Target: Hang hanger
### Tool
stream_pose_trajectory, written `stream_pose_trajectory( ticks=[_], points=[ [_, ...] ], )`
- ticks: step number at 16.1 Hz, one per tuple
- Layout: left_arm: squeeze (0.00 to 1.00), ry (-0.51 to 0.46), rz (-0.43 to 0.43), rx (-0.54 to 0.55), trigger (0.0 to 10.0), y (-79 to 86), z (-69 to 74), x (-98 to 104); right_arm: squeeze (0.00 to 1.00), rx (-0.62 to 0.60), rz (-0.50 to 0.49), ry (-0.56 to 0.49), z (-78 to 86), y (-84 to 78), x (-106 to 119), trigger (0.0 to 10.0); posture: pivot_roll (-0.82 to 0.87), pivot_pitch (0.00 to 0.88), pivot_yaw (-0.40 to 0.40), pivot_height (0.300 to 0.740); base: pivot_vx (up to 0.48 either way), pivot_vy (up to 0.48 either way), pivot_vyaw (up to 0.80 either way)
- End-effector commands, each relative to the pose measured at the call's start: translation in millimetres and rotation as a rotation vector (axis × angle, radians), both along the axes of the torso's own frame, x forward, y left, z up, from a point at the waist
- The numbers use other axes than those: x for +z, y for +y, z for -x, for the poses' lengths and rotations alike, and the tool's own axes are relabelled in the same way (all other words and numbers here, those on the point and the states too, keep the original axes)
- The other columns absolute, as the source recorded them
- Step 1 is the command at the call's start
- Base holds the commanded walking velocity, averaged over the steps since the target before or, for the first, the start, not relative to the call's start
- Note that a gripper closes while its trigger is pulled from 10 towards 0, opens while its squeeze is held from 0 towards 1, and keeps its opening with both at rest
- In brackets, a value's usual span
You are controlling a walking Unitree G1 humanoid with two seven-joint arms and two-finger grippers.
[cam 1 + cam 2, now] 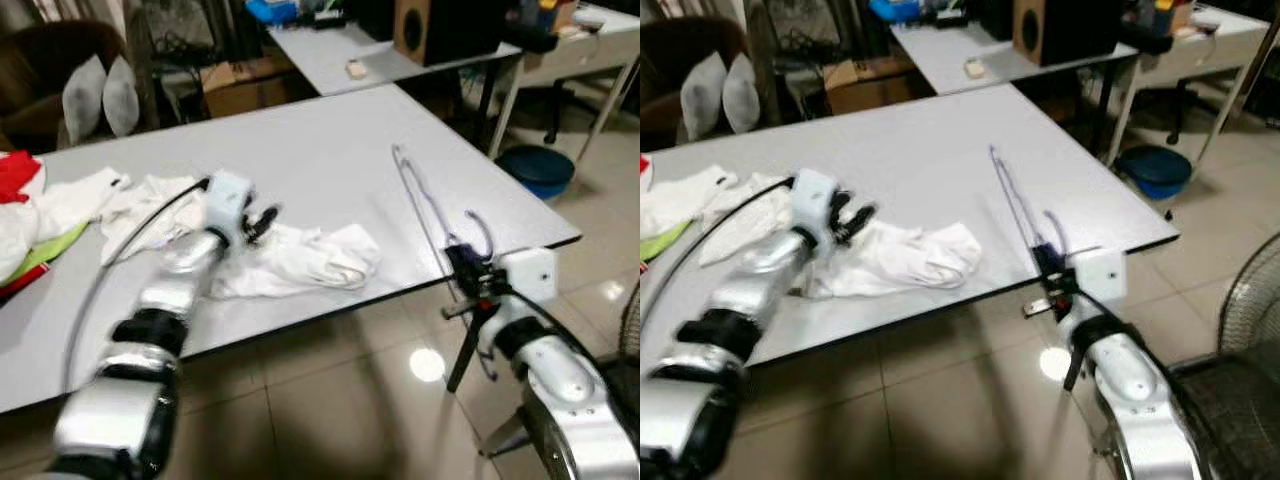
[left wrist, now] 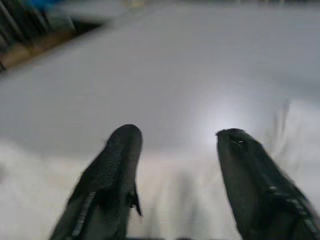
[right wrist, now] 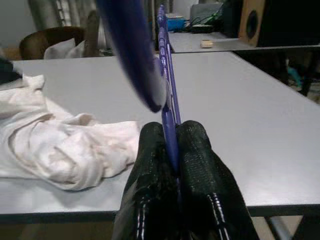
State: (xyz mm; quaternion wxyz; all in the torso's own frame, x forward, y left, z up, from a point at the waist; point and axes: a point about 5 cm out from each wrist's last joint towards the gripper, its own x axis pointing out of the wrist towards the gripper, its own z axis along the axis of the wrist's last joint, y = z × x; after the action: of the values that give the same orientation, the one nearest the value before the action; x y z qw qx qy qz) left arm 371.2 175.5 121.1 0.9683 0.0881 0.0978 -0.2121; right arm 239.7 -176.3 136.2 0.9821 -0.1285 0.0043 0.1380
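Note:
A thin purple hanger point(image 1: 425, 205) is held over the right part of the grey table point(image 1: 300, 150), its hook point(image 1: 484, 233) near the front edge. My right gripper point(image 1: 468, 272) is shut on the hanger by the hook; the right wrist view has the purple hanger bar point(image 3: 169, 100) pinched between both black fingers point(image 3: 150, 165). My left gripper point(image 1: 262, 221) hovers open just above a crumpled white garment point(image 1: 305, 258), its fingertips point(image 2: 125, 145) apart with cloth under them.
More white clothes point(image 1: 120, 205) and a red and green pile point(image 1: 20, 230) lie at the table's left. A second table point(image 1: 360, 50) with a speaker point(image 1: 425, 30) stands behind. A blue bin point(image 1: 535, 170) sits on the tiled floor to the right.

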Motion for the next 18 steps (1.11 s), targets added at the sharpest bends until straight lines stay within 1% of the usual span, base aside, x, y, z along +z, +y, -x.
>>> stream_pose_trajectory(
  ticks=[1, 2, 3, 4, 6, 8, 10, 12, 13, 14, 15, 16, 17, 18],
  points=[
    [1.00, 0.008, 0.005, -0.071, 10.0, -7.6, -3.4, 6, 0.00, 0.004, 0.000, -0.003, 0.8, 0.2, 3, 10.0, -0.27, 0.000, 0.135, 0.740, 0.000, 0.000, 0.00],
    [1.00, 0.012, -0.027, -0.084, 10.0, -7.1, -5.7, 8, 0.00, 0.007, 0.002, -0.003, 1.3, 0.6, 3, 10.0, -0.27, 0.000, 0.139, 0.740, 0.000, 0.000, 0.00],
    [1.00, 0.045, -0.069, -0.097, 10.0, -6.9, -10.1, 10, 0.00, 0.006, -0.003, -0.001, 2.1, 0.9, 3, 10.0, -0.27, 0.000, 0.145, 0.740, 0.000, 0.000, 0.00],
    [0.00, 0.065, -0.075, -0.101, 10.0, -8.3, -12.0, 10, 0.00, 0.005, -0.002, -0.001, 2.5, 1.0, 2, 10.0, -0.28, 0.000, 0.147, 0.740, 0.000, 0.000, 0.00],
    [0.00, 0.093, -0.066, -0.094, 10.0, -13.5, -13.6, 9, 0.00, 0.000, 0.001, -0.003, 3.1, 0.8, 3, 10.0, -0.29, 0.000, 0.156, 0.740, 0.000, 0.000, 0.00],
    [0.00, 0.109, -0.137, -0.053, 10.0, -15.5, -13.9, 3, 0.00, -0.007, 0.002, -0.004, 3.6, 0.8, 3, 10.0, -0.30, 0.000, 0.162, 0.740, 0.000, 0.000, 0.00],
    [0.00, 0.137, -0.168, -0.026, 10.0, -15.8, -12.4, -4, 0.00, -0.003, 0.002, -0.003, 4.9, 2.5, 3, 10.0, -0.30, 0.000, 0.166, 0.740, 0.000, 0.000, 0.00],
    [0.00, 0.162, -0.172, 0.015, 10.0, -13.8, -10.6, -9, 0.00, -0.002, 0.003, 0.000, 5.8, 2.9, 3, 10.0, -0.30, 0.000, 0.168, 0.740, 0.000, 0.000, 0.00],
    [0.00, 0.184, -0.178, 0.081, 10.0, -8.6, -8.9, -15, 0.00, 0.000, 0.005, 0.002, 6.4, 3.3, 2, 10.0, -0.31, 0.000, 0.171, 0.740, 0.000, 0.000, 0.00],
    [0.00, 0.189, -0.174, 0.106, 10.0, -6.4, -8.5, -16, 0.00, 0.000, 0.005, 0.002, 6.7, 3.5, 2, 10.0, -0.31, 0.000, 0.172, 0.740, 0.000, 0.000, 0.00],
    [0.00, 0.189, -0.174, 0.106, 10.0, -6.4, -8.5, -16, 0.00, 0.000, 0.005, 0.002, 6.7, 3.5, 2, 10.0, -0.31, 0.000, 0.172, 0.740, 0.000, 0.000, 0.00],
    [0.00, 0.214, -0.119, 0.154, 9.8, -2.5, -7.0, -19, 0.00, 0.000, 0.007, 0.004, 6.8, 3.7, 2, 10.0, -0.31, 0.000, 0.169, 0.740, 0.000, 0.000, 0.00],
    [0.00, 0.232, -0.105, 0.162, 6.2, -1.5, -5.7, -22, 0.00, 0.003, 0.008, 0.004, 6.3, 4.2, 2, 10.0, -0.31, 0.000, 0.167, 0.740, 0.000, 0.000, 0.00],
    [0.00, 0.240, -0.106, 0.160, 3.5, -1.5, -5.2, -23, 0.00, 0.007, 0.008, 0.003, 5.6, 4.9, 2, 10.0, -0.31, 0.000, 0.166, 0.740, 0.000, 0.000, 0.00]
  ],
)
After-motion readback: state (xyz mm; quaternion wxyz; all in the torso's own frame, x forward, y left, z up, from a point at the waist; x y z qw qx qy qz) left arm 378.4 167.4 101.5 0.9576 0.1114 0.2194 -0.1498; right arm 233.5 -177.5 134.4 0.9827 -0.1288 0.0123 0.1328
